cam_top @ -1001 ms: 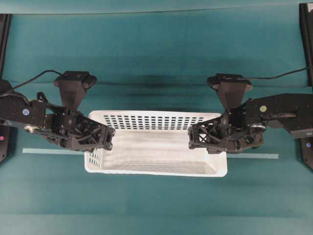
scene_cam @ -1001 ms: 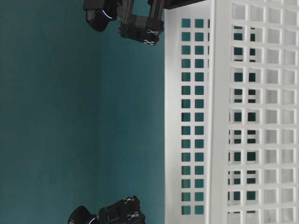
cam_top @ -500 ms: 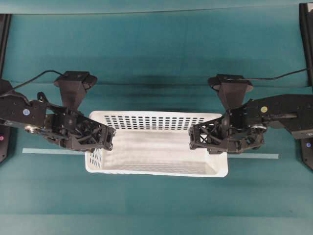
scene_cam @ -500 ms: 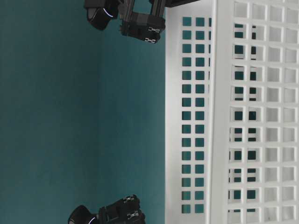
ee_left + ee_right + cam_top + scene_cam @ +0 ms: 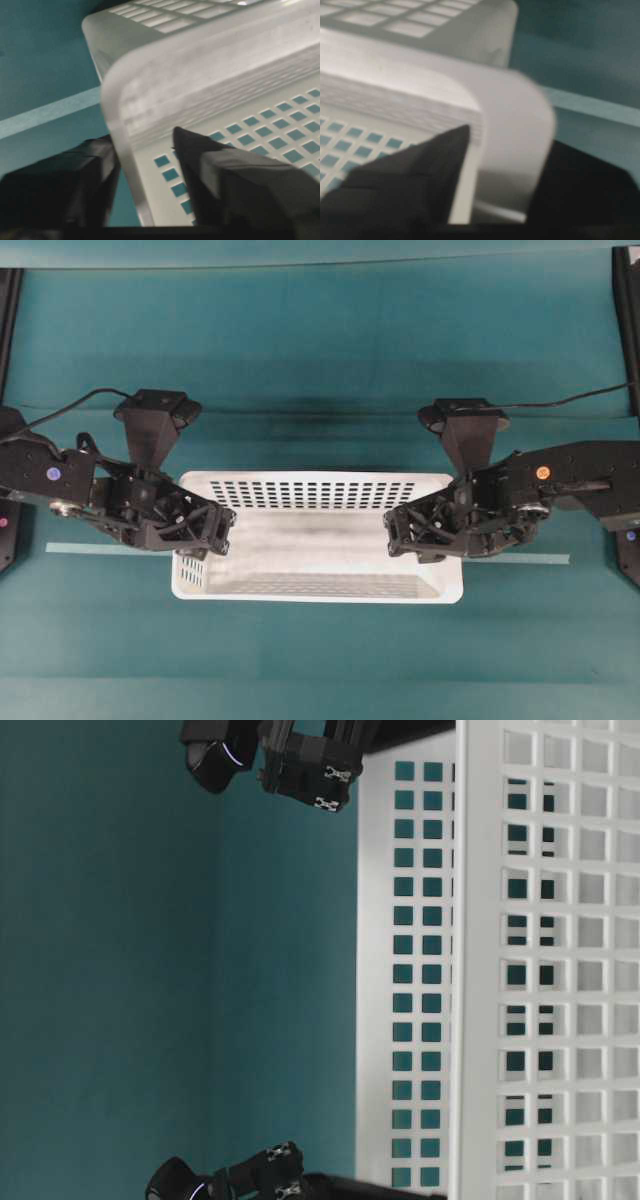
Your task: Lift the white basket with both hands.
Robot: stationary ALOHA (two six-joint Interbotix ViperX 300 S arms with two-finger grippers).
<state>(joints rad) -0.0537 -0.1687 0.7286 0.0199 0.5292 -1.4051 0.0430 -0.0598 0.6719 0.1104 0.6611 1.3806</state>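
The white basket (image 5: 318, 540) lies in the middle of the teal table (image 5: 320, 340) in the overhead view, its long axis running from 9 o'clock to 3 o'clock, parallel to the pale tape line (image 5: 90, 547) that passes under it. That axis is what the lift turns on: each short end wall faces one arm, so the two grips sit at opposite ends and must rise together or the basket will tip along its length.

The left gripper (image 5: 205, 533) straddles the end wall at 9 o'clock. Its wrist camera shows one finger (image 5: 225, 185) inside against the slotted wall and the other outside, with the rounded rim (image 5: 150, 95) between them, and it is opening around the wall. The right gripper (image 5: 412, 537) does the same at 3 o'clock: an inner finger (image 5: 410, 175) lies inside the basket, the other is dark beyond the rim (this view is blurred, so the exact contact is hard to read), and I judge it to be opening around the wall.

Neither arm is nearer; both are at their ends. Whether the floor has cleared the table, I cannot tell.
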